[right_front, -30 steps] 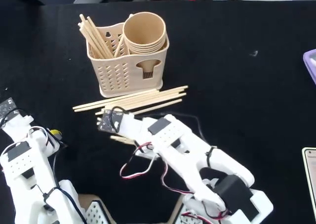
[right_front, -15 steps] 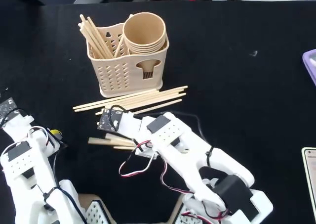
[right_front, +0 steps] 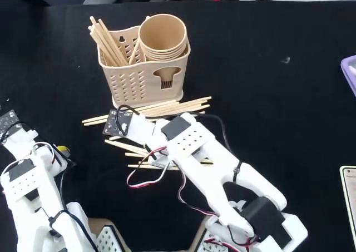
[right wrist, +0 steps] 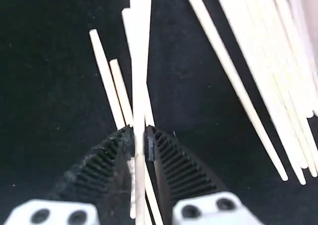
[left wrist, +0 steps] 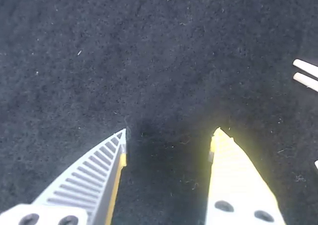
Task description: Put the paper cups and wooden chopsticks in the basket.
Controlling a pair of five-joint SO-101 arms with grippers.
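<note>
A beige basket (right_front: 142, 77) stands at the back of the black table. It holds stacked paper cups (right_front: 162, 36) and several wooden chopsticks (right_front: 104, 39). More loose chopsticks (right_front: 167, 108) lie in a row just in front of it. My right arm (right_front: 186, 146) stretches over these. My right gripper (right wrist: 139, 133) is shut on a chopstick (right wrist: 140, 46), held above other chopsticks (right wrist: 112, 81) lying on the cloth. My left gripper (left wrist: 169, 135) is open low over bare cloth at the front left (right_front: 60, 150), with chopstick tips (left wrist: 305, 73) off to one side.
A purple object (right_front: 350, 68) sits at the table's right edge, and a pale flat card (right_front: 350, 191) lies lower on that edge. Black cloth (right_front: 278, 113) stretches open to the right of the basket and the arms.
My right arm has shifted toward the basket. The chopsticks beneath it have swung out to the left and now lie at an angle. The left arm has not moved.
</note>
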